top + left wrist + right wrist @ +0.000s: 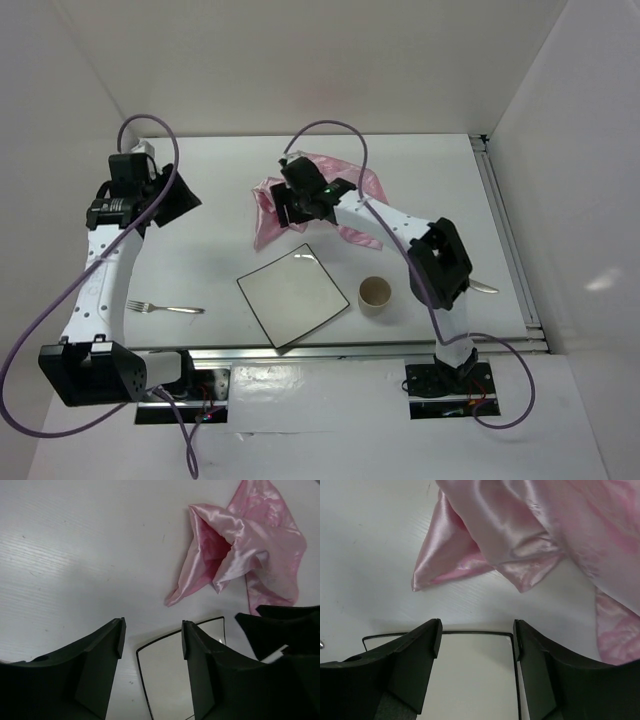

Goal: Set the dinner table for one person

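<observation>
Dinner table (225,185) spans beneath both arms. Left gripper (152,635) near far-left corner, fingers spread, nothing between. Right gripper (476,635) mid-table over pink cloth (520,530) and plate (470,680) edge, fingers spread, empty.

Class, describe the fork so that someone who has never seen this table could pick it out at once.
Take the white dinner table and look near its front left, beside the left arm. The fork lies there, left of the square plate: the one slim silver thing with tines.
</observation>
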